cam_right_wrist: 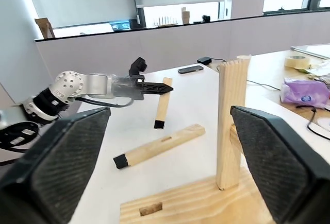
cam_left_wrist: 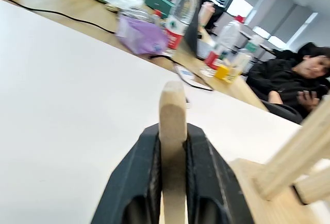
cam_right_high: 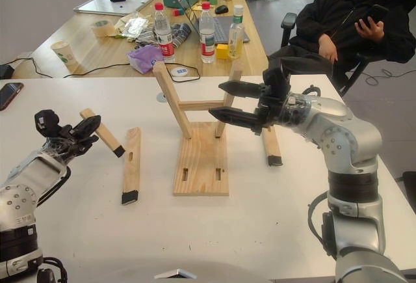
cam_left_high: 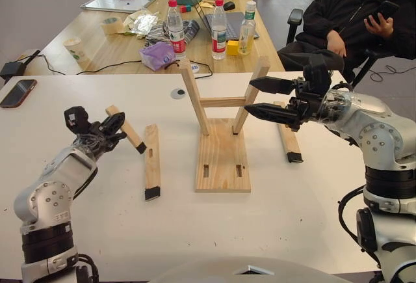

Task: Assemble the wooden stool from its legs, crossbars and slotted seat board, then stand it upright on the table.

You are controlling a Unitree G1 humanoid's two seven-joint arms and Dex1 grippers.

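Observation:
The slotted seat board lies flat mid-table. Two legs stand slanted in its far slots, the left leg and the right leg, joined by a crossbar. My right gripper is open, its pads near the right leg. At the left, my left gripper is shut on the end of a loose leg, held just above the table; the wrist view has this leg clamped between the fingers. Another leg lies flat beside it. A further leg lies under the right gripper.
A phone lies at the table's left edge, a small round disc behind the board. The wooden table behind holds bottles, a laptop, a purple bag and tape. A seated person is at the back right.

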